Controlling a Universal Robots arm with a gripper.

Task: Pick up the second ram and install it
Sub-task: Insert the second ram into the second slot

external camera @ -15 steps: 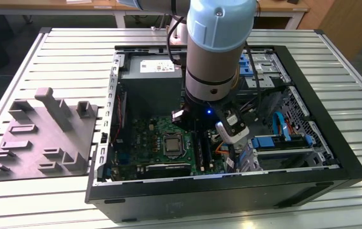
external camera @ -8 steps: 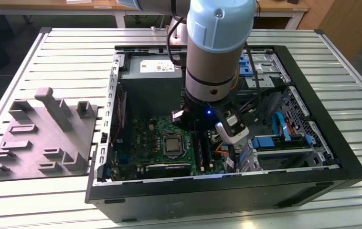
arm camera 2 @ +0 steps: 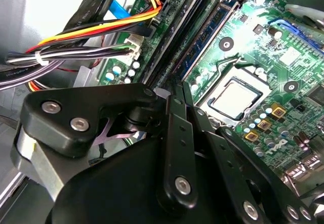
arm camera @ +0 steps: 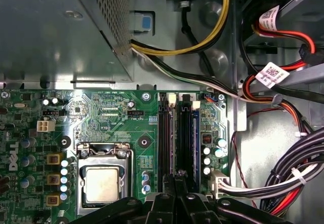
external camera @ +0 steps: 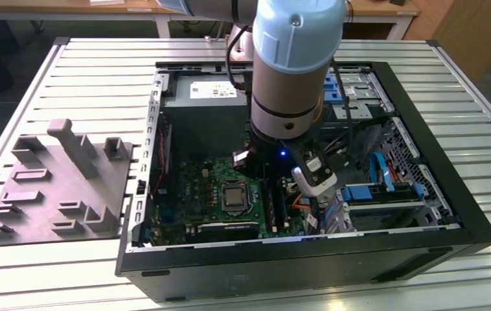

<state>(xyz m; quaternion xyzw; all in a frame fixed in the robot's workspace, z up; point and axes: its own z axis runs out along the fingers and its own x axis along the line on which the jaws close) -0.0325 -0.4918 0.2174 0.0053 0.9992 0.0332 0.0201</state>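
One grey fixture tray (external camera: 56, 188) on the slatted table, well off the CPU socket (external camera: 230, 196) toward the exterior view's left, outside the open PC case (external camera: 315, 259). No memory stick visible on it.

Green motherboard (external camera: 194, 188) flat in the case floor, socket near its middle, silver lid closed. Grey power supply (external camera: 202, 110) beyond the socket, against the case's far wall.

Arm (external camera: 293, 65) plunged into the case just to the exterior view's right of the socket. Gripper (arm camera: 175, 176) at the row of memory slots (arm camera: 163, 133) right beside the socket, black linkage in both wrist views. Fingers (arm camera 2: 174, 102) drawn nearly together, tips down at the slot row; can't tell whether anything is pinched between them.

Second ram (arm camera: 195, 133): dark blue strip, edge-on and upright in the slot farthest from the socket, just beside the fingertips. Same strip in the second wrist view (arm camera 2: 202, 41), running away from the tips.

Cable bundle (arm camera: 283, 178), black, red, yellow and white, past the slots on the side away from the socket.
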